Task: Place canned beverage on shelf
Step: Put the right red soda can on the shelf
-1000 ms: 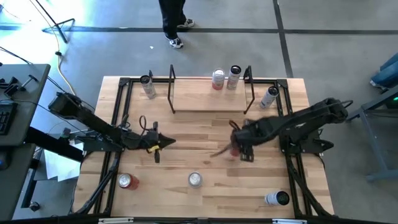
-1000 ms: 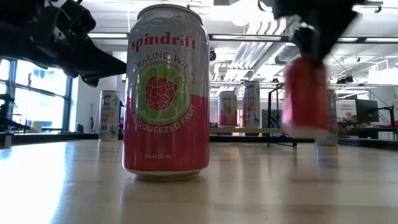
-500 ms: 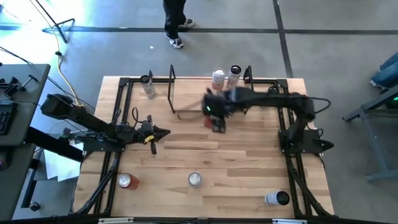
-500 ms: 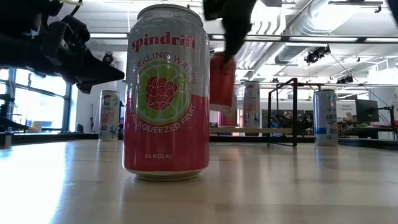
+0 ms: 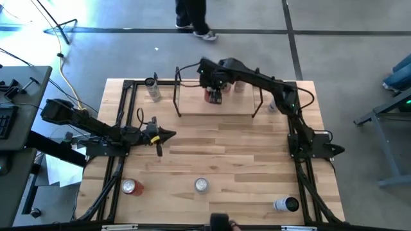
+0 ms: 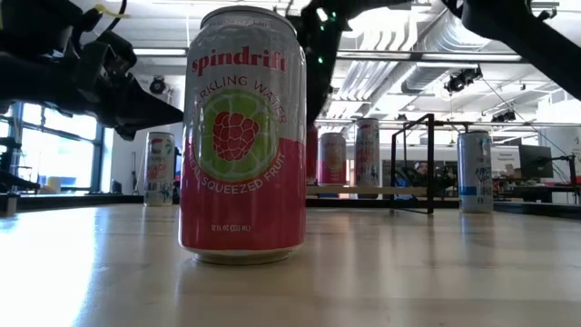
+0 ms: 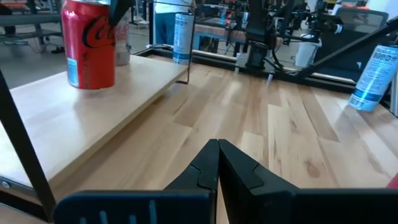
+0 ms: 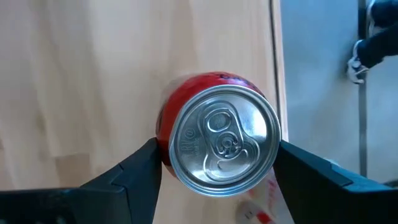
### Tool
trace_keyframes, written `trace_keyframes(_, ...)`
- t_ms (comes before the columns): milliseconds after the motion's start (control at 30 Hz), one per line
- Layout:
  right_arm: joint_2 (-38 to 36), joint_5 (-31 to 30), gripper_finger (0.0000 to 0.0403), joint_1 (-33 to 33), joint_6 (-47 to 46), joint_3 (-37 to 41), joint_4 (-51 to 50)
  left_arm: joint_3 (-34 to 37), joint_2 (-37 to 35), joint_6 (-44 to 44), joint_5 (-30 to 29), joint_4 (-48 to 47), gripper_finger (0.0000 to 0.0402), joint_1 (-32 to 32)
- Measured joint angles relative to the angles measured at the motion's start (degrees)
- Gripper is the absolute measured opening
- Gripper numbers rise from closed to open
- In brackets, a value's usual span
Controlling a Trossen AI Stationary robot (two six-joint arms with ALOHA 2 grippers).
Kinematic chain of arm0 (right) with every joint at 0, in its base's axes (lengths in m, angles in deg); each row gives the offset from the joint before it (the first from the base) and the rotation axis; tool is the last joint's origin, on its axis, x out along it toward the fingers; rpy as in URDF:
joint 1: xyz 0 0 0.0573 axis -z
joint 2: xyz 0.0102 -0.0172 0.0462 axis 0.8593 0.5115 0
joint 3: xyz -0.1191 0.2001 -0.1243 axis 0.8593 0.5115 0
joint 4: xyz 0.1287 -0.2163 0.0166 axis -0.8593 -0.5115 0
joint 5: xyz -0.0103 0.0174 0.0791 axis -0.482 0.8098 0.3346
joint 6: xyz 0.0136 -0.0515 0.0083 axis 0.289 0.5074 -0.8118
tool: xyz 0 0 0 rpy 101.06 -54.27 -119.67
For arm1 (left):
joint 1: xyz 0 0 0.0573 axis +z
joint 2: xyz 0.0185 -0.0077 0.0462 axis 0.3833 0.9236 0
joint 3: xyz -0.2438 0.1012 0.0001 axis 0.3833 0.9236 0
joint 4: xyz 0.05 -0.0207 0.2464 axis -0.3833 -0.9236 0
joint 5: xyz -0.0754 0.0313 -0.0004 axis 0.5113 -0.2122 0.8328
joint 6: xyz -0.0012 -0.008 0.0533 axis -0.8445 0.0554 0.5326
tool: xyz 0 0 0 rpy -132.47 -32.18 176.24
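A red cola can (image 5: 213, 96) is held upright just above the shelf's light-wood board (image 5: 218, 108), between the two black end frames. It also shows in the left wrist view (image 7: 90, 43). In the low view it is mostly hidden behind a big Spindrift can (image 6: 243, 136). My right gripper (image 5: 213, 94) reaches over the shelf from the table's right and is shut on the red can (image 8: 217, 146). My left gripper (image 5: 171, 135) is shut and empty over the table's left middle (image 7: 217, 158). My right gripper pinches the red can's side wall (image 8: 164, 127) just below its top rim, between its two fingers (image 8: 140, 171). The fingers come from above, pointing down. The can is upright, with its bottom just above the shelf board (image 7: 93, 118).
Two more cans (image 6: 331, 159) (image 6: 367, 156) stand at the shelf's far edge, close to the red one. Others stand at the far left (image 5: 152, 88), far right (image 5: 277, 101) and near edge (image 5: 132, 187) (image 5: 201, 185) (image 5: 286, 205). A person's feet (image 5: 196, 22) show beyond the table.
My right gripper has carried the red can from the table's right middle toward the far edge and leftward, over the shelf, but not yet down onto the board. The can has stayed upright in the hold. My left gripper has moved a little toward the table's far edge.
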Motion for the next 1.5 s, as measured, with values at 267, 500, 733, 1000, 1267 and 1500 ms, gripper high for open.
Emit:
trace_keyframes(267,1.43,2.15,0.0255,3.01,1.1,-0.14,1.78,0.0,0.0,0.5,4.0,0.29,0.0,4.64)
trace_keyframes(500,1.47,2.99,0.0264,2.57,1.96,-0.44,1.61,-0.07,0.0,-0.23,7.26,0.43,0.0,6.8)
trace_keyframes(733,1.52,2.76,0.0312,1.67,1.86,-0.55,2.55,-0.07,0.0,-1.01,8.41,0.42,0.0,6.86)
trace_keyframes(1000,1.53,0.16,0.0317,1.38,1.79,-0.55,3.07,-0.07,0.0,-1.5,8.94,0.42,0.0,6.86)
trace_keyframes(1267,-0.13,-3.91,0.0318,-0.48,4.31,-3.22,2.83,-0.08,0.0,-1.53,8.93,0.35,0.0,6.84)
trace_keyframes(1500,-2.52,-3.83,0.0296,-2.23,4.37,-3.76,1.07,-0.09,0.0,-1.51,8.92,0.33,0.0,6.84)
